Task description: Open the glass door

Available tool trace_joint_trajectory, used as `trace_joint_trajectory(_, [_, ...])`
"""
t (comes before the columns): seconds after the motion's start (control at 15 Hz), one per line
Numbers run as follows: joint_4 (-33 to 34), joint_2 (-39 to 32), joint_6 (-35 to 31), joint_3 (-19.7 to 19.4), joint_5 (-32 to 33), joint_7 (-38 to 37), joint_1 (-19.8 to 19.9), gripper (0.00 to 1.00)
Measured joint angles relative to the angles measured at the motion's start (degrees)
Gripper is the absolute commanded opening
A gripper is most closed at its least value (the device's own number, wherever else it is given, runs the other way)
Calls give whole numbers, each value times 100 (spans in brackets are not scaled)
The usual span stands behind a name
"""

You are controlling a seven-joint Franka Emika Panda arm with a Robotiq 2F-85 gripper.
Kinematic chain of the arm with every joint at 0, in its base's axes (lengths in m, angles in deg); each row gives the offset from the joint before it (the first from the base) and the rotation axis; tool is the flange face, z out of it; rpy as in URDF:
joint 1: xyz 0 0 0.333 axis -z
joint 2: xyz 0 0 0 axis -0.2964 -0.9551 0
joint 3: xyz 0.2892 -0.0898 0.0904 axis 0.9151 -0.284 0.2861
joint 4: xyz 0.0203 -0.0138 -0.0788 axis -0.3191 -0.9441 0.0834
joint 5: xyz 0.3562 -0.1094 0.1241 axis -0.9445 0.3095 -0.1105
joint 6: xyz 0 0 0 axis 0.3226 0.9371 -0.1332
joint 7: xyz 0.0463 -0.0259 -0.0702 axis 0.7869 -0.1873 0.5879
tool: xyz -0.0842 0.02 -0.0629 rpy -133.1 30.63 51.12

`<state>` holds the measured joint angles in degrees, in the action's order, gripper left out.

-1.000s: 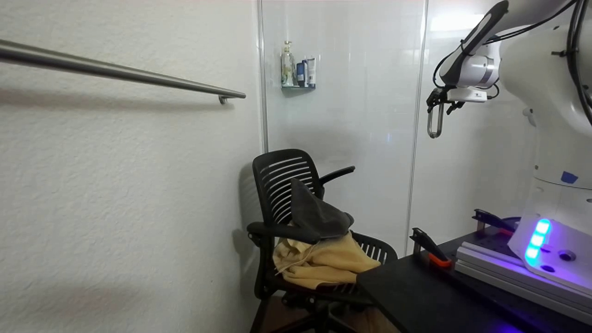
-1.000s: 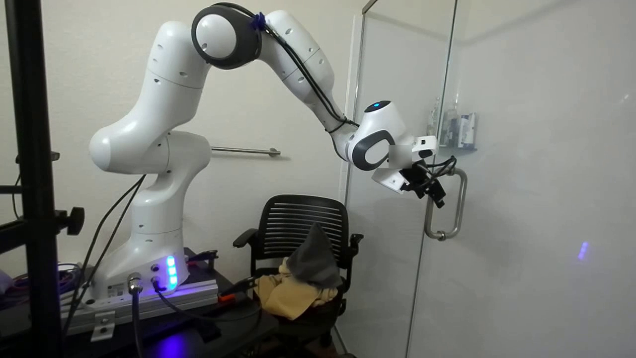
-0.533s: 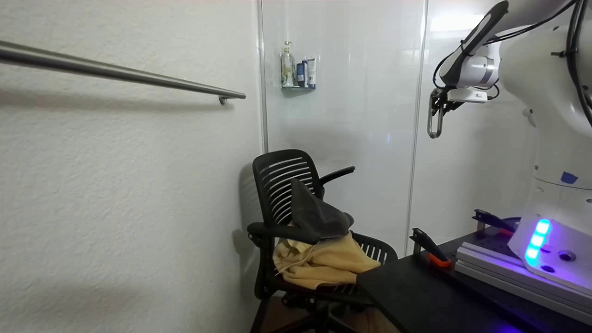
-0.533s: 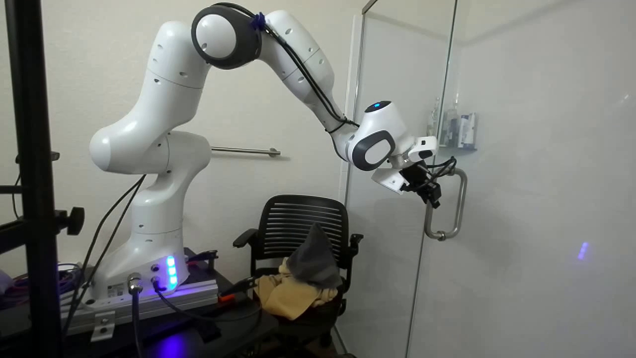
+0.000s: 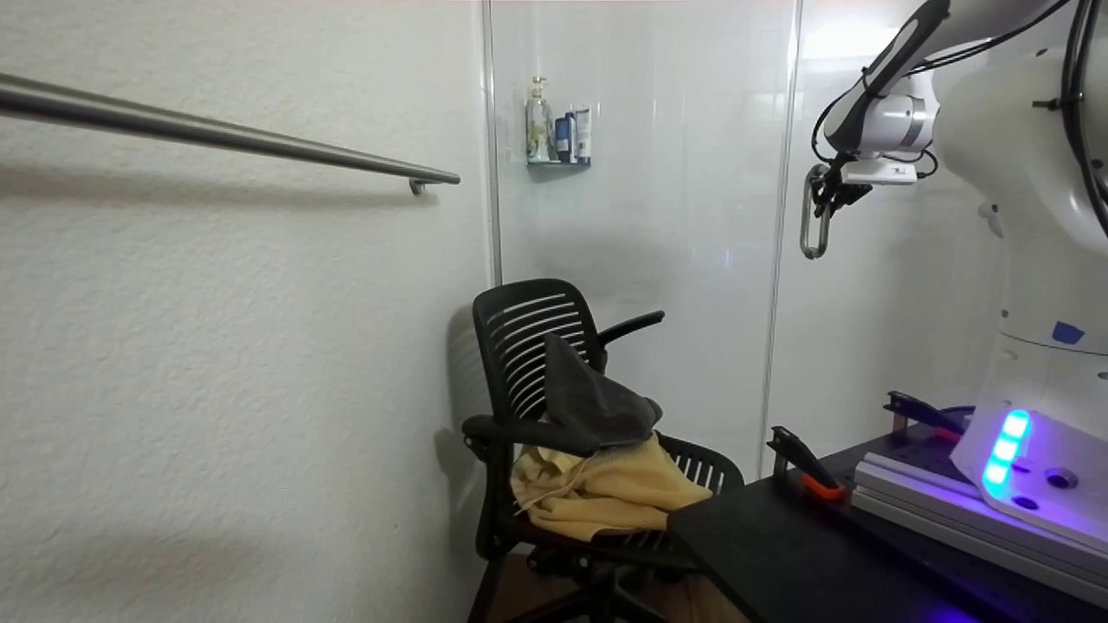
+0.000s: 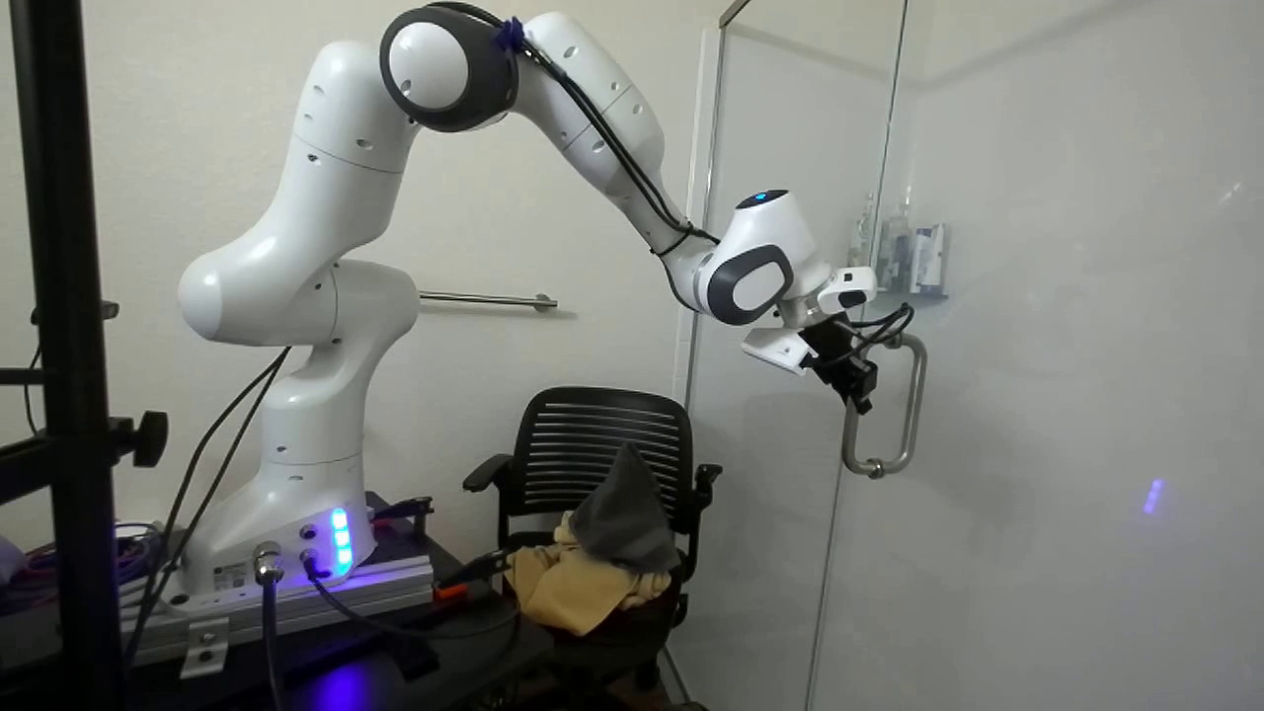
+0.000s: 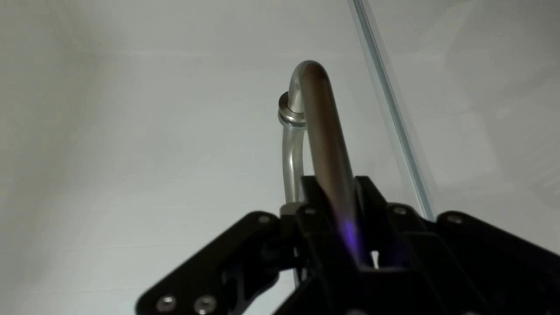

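The glass door is a tall whitish panel, also seen as the glossy surface of the glass door behind the arm. Near its vertical edge sits a grey metal loop handle. My gripper is shut on the near bar of that loop, a little below its upper end. In the wrist view the handle runs down between the black fingers of my gripper, and the glass edge lies to its right. The bar's lower part is hidden there by the gripper.
A black chair with a grey cloth and a yellow cloth stands below the arm. The black table carries the robot base. Bottles sit on a small shelf. A metal rail runs along the wall.
My gripper's fingers stood spread around the handle a second ago and have closed on it. The hand has since barely moved; the handle looks almost unmoved.
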<state>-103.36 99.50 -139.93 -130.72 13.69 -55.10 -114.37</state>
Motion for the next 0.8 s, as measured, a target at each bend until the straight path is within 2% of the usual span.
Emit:
trace_joint_trajectory(0.27, [243,-89,787,-4,-2,-69,-62,6])
trace_joint_trajectory(0.53, [362,-95,1255,166,473,-676,56,6])
trace_joint_trajectory(0.67, [355,-140,1646,426,532,-767,288,6])
trace_joint_trajectory(0.8, [206,-257,2464,1066,417,-717,810,6])
